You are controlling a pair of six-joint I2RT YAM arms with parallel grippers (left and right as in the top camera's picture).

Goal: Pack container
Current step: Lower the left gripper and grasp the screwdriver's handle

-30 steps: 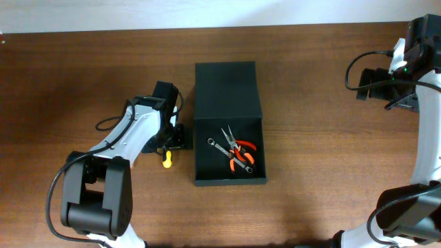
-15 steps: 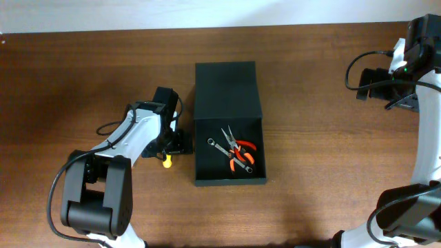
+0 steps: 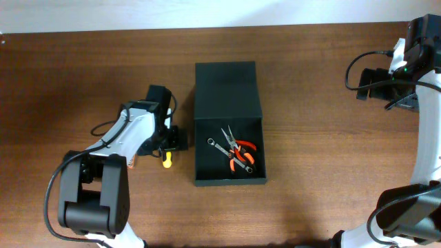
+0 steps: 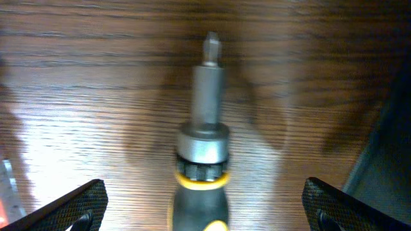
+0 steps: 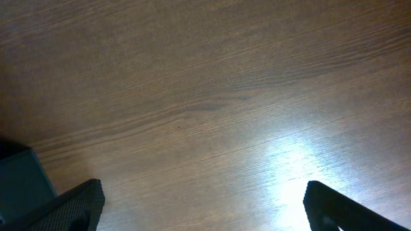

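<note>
The container [image 3: 201, 148] is a dark matte box at the table's middle, with its flap lid [image 3: 226, 86] open and lying flat at the far side. Inside lie orange-handled pliers [image 3: 242, 154] and a small metal wrench [image 3: 219, 147]. A screwdriver with a black-and-yellow handle [image 3: 165, 162] lies on the table just left of the box. In the left wrist view the screwdriver [image 4: 203, 128] lies between the jaws of my left gripper [image 4: 205, 205], which is open around it. My right gripper [image 5: 204, 205] is open and empty, over bare wood at the far right.
The box's dark wall shows at the right edge of the left wrist view [image 4: 385, 160], and a box corner at the lower left of the right wrist view [image 5: 19, 176]. A silver and red object [image 4: 6, 192] shows at the left edge of the left wrist view.
My left arm has shifted slightly left and back beside the box. The screwdriver has stayed on the table. The right arm has not moved.
</note>
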